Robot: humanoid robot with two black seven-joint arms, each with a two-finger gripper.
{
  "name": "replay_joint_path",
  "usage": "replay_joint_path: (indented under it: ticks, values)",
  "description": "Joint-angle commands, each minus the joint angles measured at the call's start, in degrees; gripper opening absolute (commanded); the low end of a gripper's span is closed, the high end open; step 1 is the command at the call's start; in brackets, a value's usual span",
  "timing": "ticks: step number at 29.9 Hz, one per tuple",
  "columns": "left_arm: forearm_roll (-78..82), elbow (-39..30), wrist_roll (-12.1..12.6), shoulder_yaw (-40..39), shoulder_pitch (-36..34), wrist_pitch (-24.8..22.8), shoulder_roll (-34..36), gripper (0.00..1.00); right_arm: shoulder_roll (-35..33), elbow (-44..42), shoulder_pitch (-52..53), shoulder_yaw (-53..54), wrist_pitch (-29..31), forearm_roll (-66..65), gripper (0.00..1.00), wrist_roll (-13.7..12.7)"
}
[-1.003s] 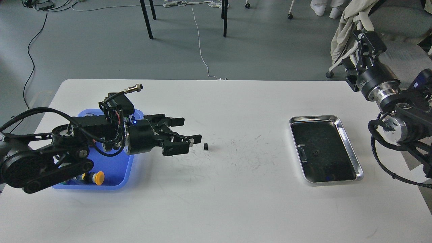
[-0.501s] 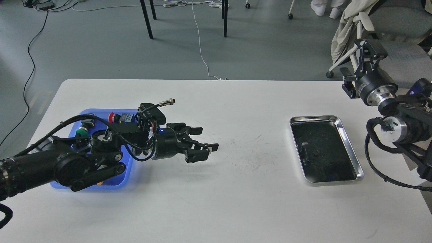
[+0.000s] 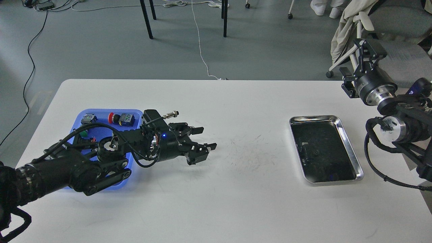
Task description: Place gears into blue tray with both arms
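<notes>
White table [image 3: 216,202] as landmark. Blue tray [image 3: 101,114] on table's left part; push-button switches inside: red-capped one [image 3: 113,117] near far rim, green-capped one [image 3: 83,134] near left side. Left arm lies across tray; left gripper [image 3: 206,138] past tray's right edge, low over table toward its middle, fingers spread, nothing visible between them. Steel tray [image 3: 351,155] on table's right part, dark inside. Right gripper [image 3: 366,45] beyond table's far right corner, raised, fingers indistinct.
</notes>
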Motion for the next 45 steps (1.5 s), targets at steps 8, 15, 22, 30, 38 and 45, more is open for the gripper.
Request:
replay_joint_path:
  ticks: [8, 15, 22, 30, 38, 45]
  values:
    - [0.45, 7.67, -2.38, 0.24, 1.06, 2.34, -5.72, 0.66, -0.17, 0.05, 0.26, -0.41, 0.07, -0.01, 0.98, 0.0]
    - [0.45, 9.33, -2.73, 0.24, 1.76, 2.69, -6.07, 0.62, -0.08, -0.03, 0.44, -0.68, 0.07, -0.1, 0.98, 0.0]
    - [0.45, 13.12, -4.18, 0.24, 2.2, 3.57, -7.03, 0.54, -0.08, 0.05, 0.52, -0.68, 0.07, -0.09, 0.98, 0.0]
    - [0.45, 14.26, -4.18, 0.24, 2.29, 3.57, -7.21, 0.5, 0.01, 0.14, 0.53, -0.68, 0.16, -0.1, 0.98, 0.09]
    - [0.45, 15.23, -4.18, 0.24, 3.08, 3.57, -8.17, 0.46, 0.01, 0.05, 0.61, -0.77, 0.16, -0.1, 0.98, 0.09]
    - [0.45, 15.23, -4.18, 0.33, 3.26, 3.57, -8.35, 0.41, 0.01, -0.03, 0.61, -0.85, 0.16, -0.18, 0.98, 0.09]
